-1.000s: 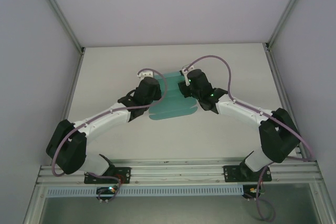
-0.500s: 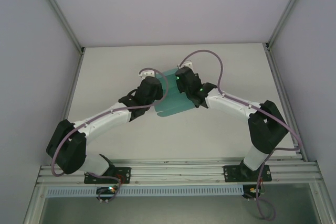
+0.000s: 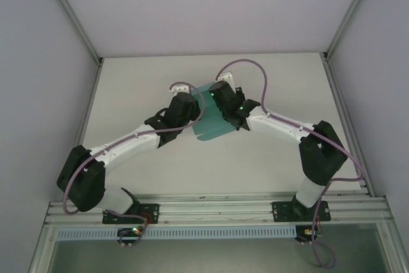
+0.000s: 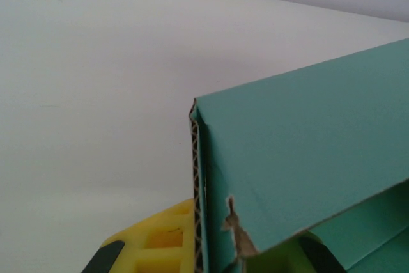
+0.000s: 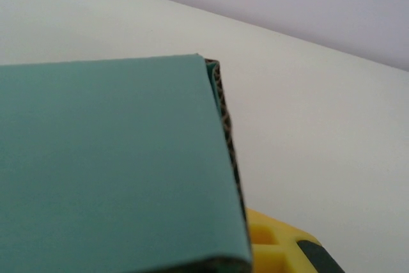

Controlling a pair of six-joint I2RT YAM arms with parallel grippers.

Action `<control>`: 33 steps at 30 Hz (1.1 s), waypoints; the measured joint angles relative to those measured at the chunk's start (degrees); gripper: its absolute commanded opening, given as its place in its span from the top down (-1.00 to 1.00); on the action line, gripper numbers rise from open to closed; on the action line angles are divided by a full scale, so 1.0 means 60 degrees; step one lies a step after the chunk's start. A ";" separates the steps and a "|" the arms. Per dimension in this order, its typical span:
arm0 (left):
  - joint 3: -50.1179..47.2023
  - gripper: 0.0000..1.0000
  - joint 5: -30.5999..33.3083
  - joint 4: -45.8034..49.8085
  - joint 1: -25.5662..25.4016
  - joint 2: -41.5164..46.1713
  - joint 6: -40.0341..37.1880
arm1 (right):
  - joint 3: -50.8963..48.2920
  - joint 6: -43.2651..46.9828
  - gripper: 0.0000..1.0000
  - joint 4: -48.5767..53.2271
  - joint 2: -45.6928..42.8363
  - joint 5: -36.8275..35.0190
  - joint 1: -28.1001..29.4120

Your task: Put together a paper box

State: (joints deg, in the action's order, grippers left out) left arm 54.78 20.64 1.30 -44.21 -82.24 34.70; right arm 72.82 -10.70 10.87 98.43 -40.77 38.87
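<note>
- The left claw (image 4: 217,257) is gripping the paper box (image 3: 214,129): its yellow pads (image 4: 156,247) are sitting on either side of a doubled card wall.
- The right claw (image 3: 220,97) is at the opposite wall. One yellow finger (image 5: 278,244) is showing just beside the card edge, and we cannot tell whether the jaws are closed.
- The box is being held above the table (image 3: 140,81) between the two wrists, with its scalloped flaps pointing toward the arm bases.
- We are judging the card light and stiff across its panels, and likely to bend at the creases. The fluted edge is fraying at one corner (image 4: 238,234), so it is fragile there.
- We are recommending holds on the folded double walls, away from the loose flaps.
- As a container the box is only partly formed, and we cannot tell whether it is holding anything.
</note>
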 measured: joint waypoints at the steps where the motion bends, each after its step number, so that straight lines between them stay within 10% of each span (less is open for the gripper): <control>1: 0.0025 1.00 0.0000 -0.0015 0.0004 -0.0051 0.0011 | 0.0084 -0.0040 0.86 0.0069 0.0069 -0.0168 0.0036; 7: 0.0102 1.00 0.0007 0.0062 0.0109 -0.0233 -0.0011 | -0.0484 0.0033 0.11 -0.0648 -0.0004 -0.0142 0.0025; 17: 0.0106 1.00 0.0284 0.0583 0.0324 -0.0321 -0.0237 | -0.2412 0.1005 -0.97 -0.2058 -0.2025 0.3690 -0.0790; 25: 0.0106 1.00 0.0025 0.0554 0.0401 -0.0321 -0.0973 | -0.3410 0.0743 -0.99 -0.2674 -0.4171 0.5850 -0.0849; 33: 0.0798 1.00 -0.2896 0.1534 0.1242 -0.0484 -0.4615 | -0.3621 -0.0634 -0.99 -0.0656 -0.6054 0.4918 -0.1424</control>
State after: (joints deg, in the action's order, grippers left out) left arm 59.57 3.27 10.50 -36.75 -85.14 7.01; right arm 51.09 -14.50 6.94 62.11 -11.27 30.33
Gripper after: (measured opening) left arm 0.083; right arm 0.996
